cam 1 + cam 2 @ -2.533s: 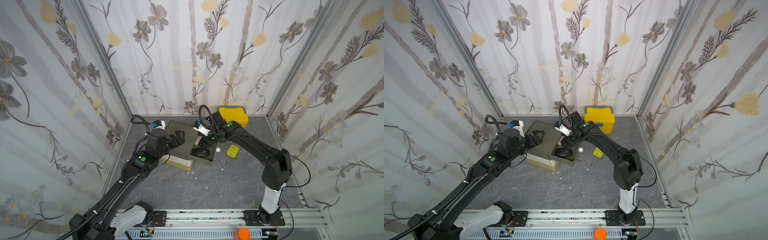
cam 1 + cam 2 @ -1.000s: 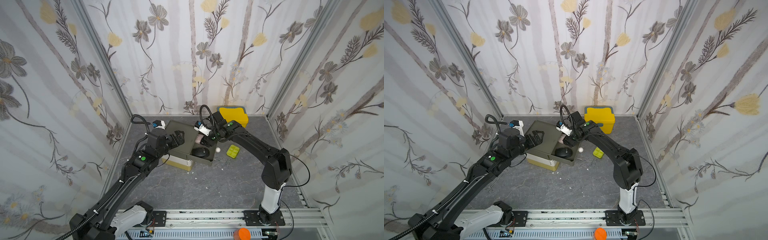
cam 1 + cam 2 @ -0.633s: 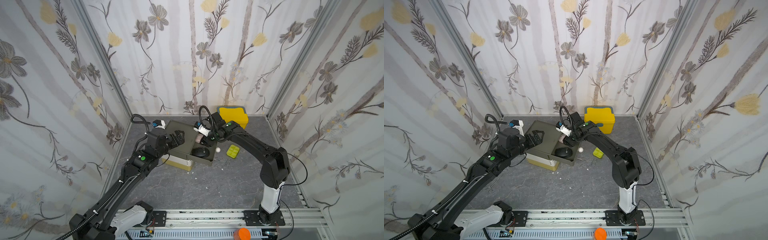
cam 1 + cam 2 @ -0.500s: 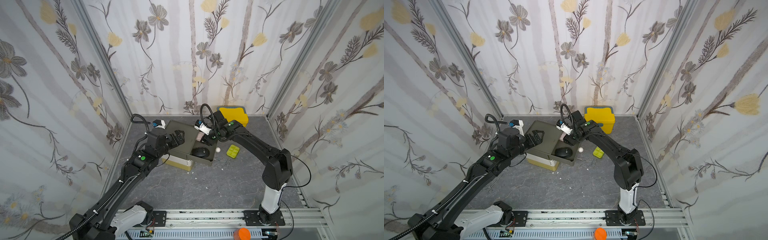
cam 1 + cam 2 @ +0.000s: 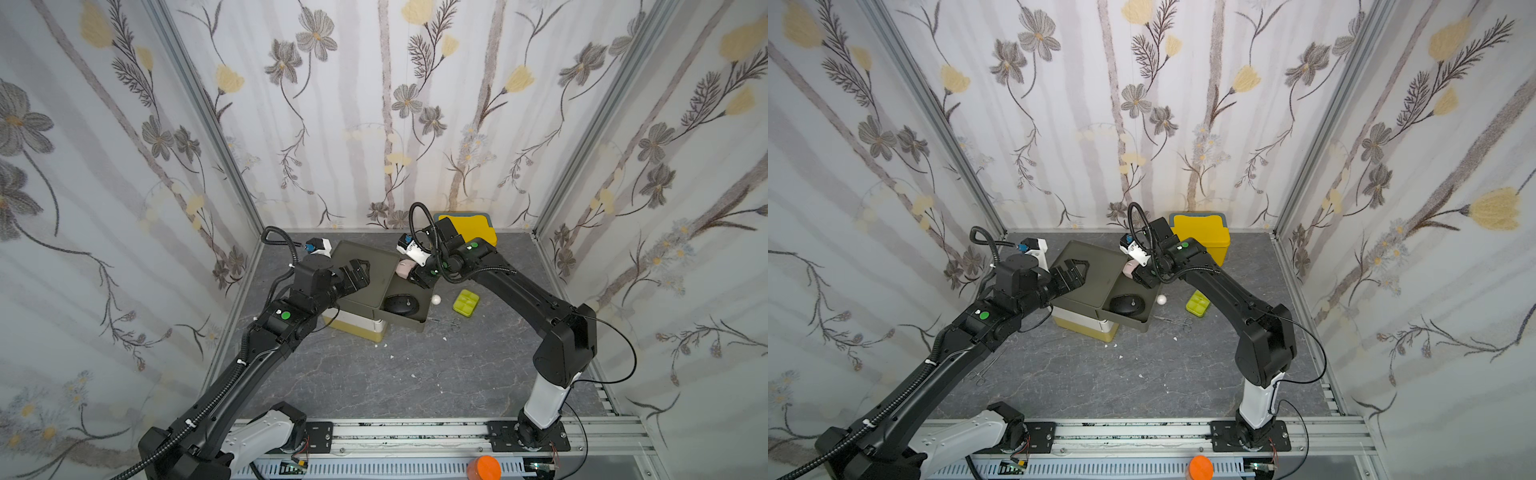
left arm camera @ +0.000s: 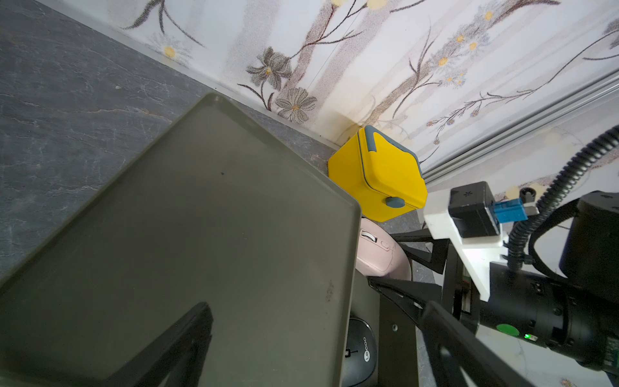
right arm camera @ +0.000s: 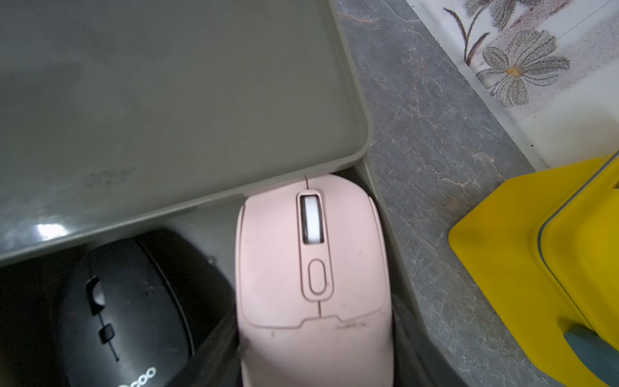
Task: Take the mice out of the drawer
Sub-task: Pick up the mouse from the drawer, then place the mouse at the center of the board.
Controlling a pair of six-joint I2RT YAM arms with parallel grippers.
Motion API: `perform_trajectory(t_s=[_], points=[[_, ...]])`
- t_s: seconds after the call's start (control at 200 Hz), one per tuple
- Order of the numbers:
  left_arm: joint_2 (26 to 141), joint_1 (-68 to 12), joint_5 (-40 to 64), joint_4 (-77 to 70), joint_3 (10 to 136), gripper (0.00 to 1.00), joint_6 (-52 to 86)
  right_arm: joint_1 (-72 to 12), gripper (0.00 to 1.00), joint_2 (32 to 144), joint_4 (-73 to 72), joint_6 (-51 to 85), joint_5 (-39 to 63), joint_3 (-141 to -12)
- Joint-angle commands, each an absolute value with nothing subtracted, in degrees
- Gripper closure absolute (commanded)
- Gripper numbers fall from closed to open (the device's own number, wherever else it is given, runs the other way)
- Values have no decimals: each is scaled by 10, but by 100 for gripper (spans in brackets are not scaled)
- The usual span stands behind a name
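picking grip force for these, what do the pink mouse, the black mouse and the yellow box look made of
Pink mouse: moulded plastic, matte; even soft sheen, small scuffs, glossier white wheel. Black mouse: plastic too, satin-matte, printed pale logo; a rubbery coating is possible. Yellow box: smooth hard plastic, low gloss; its grey-blue trim may be softer.

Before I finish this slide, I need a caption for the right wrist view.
Right gripper straddles pink mouse in open drawer, black mouse alongside, yellow box nearby.
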State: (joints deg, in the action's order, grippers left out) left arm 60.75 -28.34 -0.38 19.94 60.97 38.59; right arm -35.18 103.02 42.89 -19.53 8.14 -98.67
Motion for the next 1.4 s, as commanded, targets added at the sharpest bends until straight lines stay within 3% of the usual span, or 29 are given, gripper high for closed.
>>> perform_trajectory(t_s=[0.0, 0.18, 0.515, 0.834, 1.139, 1.399], points=[[608, -283, -4, 199, 616, 0, 378, -350, 44, 1012, 422, -184, 74, -987], [611, -283, 15, 196, 619, 0, 381, -333, 44, 965, 415, -153, 73, -956], [627, -321, 52, 192, 635, 0, 374, -234, 44, 787, 329, 25, 96, -772], [652, -382, 28, 181, 650, 0, 377, -173, 43, 673, 326, 134, -42, -606], [639, -392, -8, 176, 629, 0, 379, -173, 43, 667, 232, 184, -115, -463], [639, -391, -18, 198, 639, 0, 360, -173, 43, 774, 200, 172, -113, -444]])
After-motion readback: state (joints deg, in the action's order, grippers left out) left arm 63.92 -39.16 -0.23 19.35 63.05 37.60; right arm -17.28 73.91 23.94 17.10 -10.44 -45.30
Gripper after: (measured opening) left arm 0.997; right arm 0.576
